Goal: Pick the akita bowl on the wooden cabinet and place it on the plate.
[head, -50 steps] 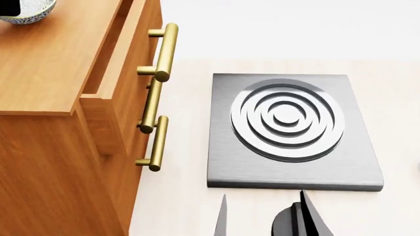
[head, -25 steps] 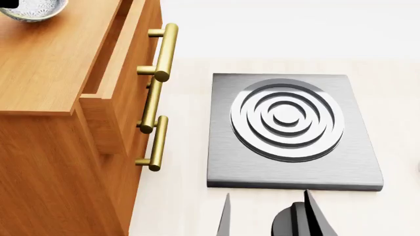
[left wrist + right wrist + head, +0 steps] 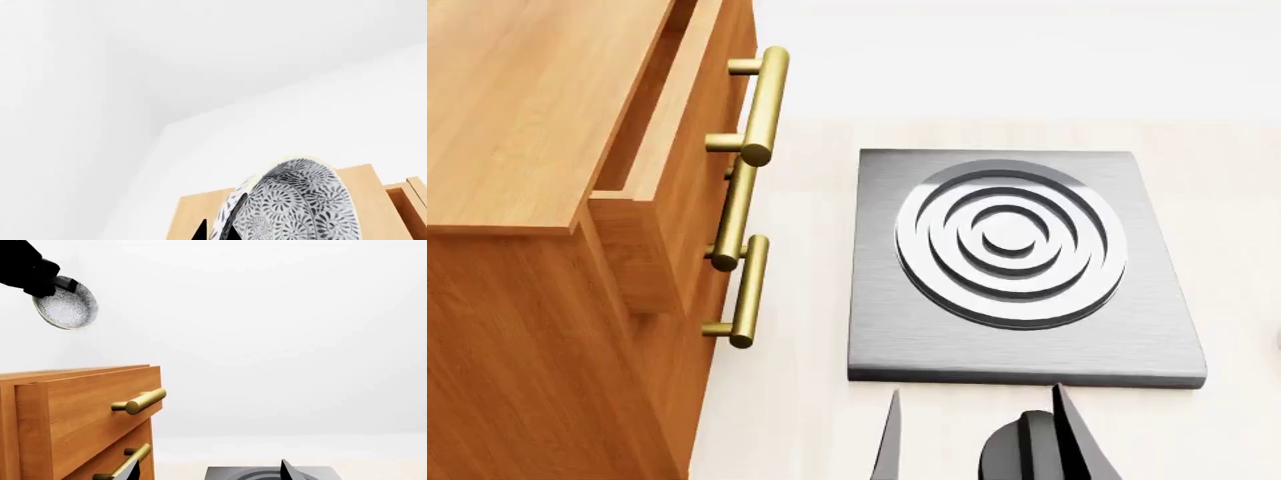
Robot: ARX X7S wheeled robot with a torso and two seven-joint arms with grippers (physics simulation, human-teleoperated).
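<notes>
Left wrist view, close up: the akita bowl (image 3: 293, 205) fills the lower part, speckled outside toward the camera, tilted on edge, with the top of the wooden cabinet (image 3: 373, 195) behind and below it
Left pincer (image 3: 223, 231): only dark tips show at the bowl's rim; they look closed on the rim, though how far the jaws stand apart cannot be told here
Head view, looking down: the cabinet top (image 3: 534, 110) is at the left and the bowl does not appear on it; brass bar handles (image 3: 758, 105) run down the drawer fronts, and the top drawer sits slightly pulled out
Stove (image 3: 1014, 260): grey square with a ringed burner, lying on the pale bench (image 3: 787, 420) just beside the cabinet; not the target
Right pincer (image 3: 974, 440): two dark fingers at the lower edge, spread apart with nothing between them
Right wrist view, from low down: the bowl (image 3: 65, 306) hangs in the air well above the cabinet (image 3: 80, 410), gripped at its rim by the black left pincer (image 3: 63, 285)
Step in hand: judged as the carry, bowl lifted clear of the cabinet
Plate: not visible in any view, so its place cannot be told
Next move calls for: finding the plate, swinging the bowl over to it, levelling it upright, then lowering
In the way: the stove and jutting handles lie under any path down to the bench
</notes>
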